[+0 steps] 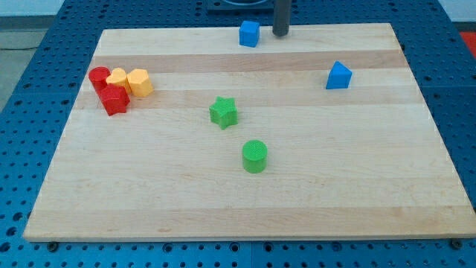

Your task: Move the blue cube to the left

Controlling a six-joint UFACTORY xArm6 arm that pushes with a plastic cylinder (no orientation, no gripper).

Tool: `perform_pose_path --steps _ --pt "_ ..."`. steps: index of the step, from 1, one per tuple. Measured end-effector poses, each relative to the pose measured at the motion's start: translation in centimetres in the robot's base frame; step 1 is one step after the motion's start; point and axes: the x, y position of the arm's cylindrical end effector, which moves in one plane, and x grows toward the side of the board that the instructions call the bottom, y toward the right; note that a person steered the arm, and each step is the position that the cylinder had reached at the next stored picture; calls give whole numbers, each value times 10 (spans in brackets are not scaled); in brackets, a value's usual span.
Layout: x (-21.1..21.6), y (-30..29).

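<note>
The blue cube sits near the view's top edge of the worktop, a little left of centre along that edge. My tool is a plain dark rod with nothing to open or close, so it holds nothing; my tip stands just beside the cube on the view's right, with a narrow gap between them as far as I can make out. That is the correct side for a push toward the view's left, so I judge the approach done and the push itself not yet made: the cube has the whole top-left stretch of the worktop ahead of it. The other pieces lie well apart from that path. A second blue block, wedge-like, rests toward the view's right; a green star and a green cylinder sit near the middle; and at the view's left 2 red blocks and 2 yellow blocks huddle together, touching, lower than the cube's line of travel.
</note>
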Motion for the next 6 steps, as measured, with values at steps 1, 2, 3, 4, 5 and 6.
perform_pose_path --steps 1,2,3,4,5,6 --pt "18 -1" --pt "20 -11" --pt "17 -17" --pt "12 -33" --pt "10 -46" --pt "10 -50"
